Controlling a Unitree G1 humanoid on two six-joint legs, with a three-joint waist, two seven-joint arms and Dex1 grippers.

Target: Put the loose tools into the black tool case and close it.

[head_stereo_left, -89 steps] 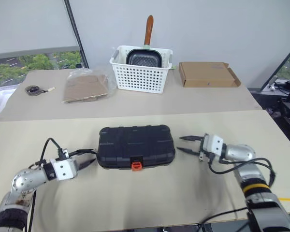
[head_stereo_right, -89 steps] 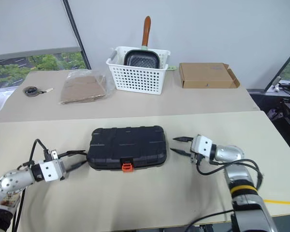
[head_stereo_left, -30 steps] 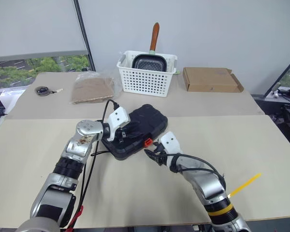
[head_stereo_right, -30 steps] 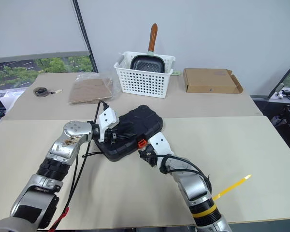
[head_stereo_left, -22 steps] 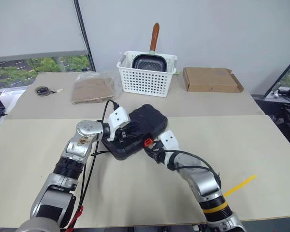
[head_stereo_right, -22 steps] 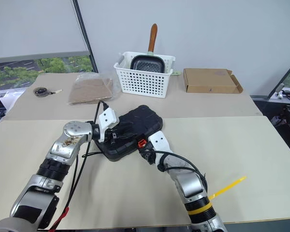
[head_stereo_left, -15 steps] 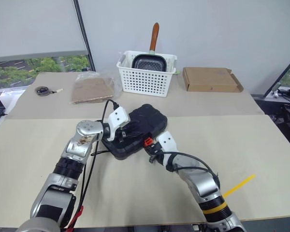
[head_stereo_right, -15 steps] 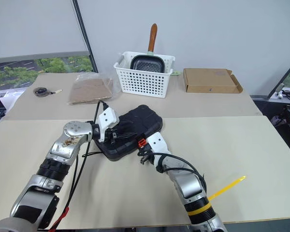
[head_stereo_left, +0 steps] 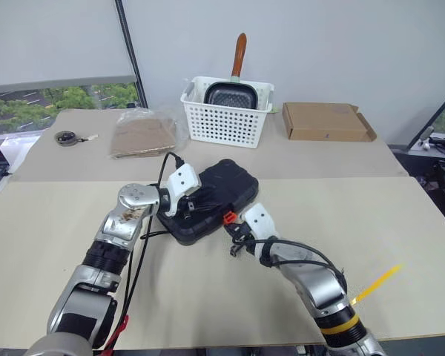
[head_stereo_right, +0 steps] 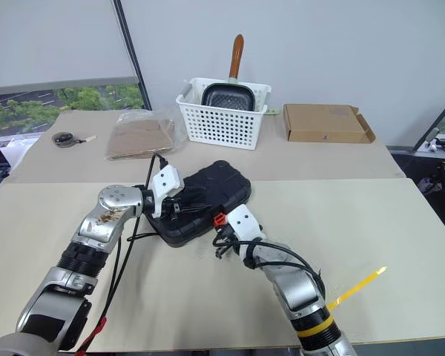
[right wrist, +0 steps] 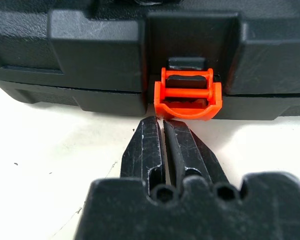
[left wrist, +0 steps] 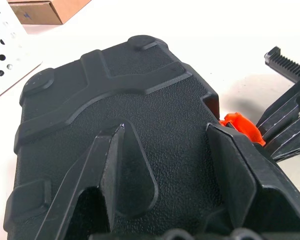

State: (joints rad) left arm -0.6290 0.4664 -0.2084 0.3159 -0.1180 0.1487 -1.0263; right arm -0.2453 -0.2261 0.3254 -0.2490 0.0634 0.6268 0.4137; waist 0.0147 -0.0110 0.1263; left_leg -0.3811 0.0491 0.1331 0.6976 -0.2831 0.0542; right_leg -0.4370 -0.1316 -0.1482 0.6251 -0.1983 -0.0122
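The flat black plastic tool case (head_stereo_left: 208,202) lies closed on the beige table (head_stereo_left: 400,222). The left gripper (left wrist: 165,165) straddles its lid, fingers spread. The right gripper (right wrist: 164,131), fingers together, sits just below the orange latch (right wrist: 188,95).

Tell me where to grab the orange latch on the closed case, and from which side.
Take the orange latch by its lower lip, coming in low from the case's front edge. The lip juts out below the black tool case, just ahead of the shut right gripper. Probably hook under it and lift.
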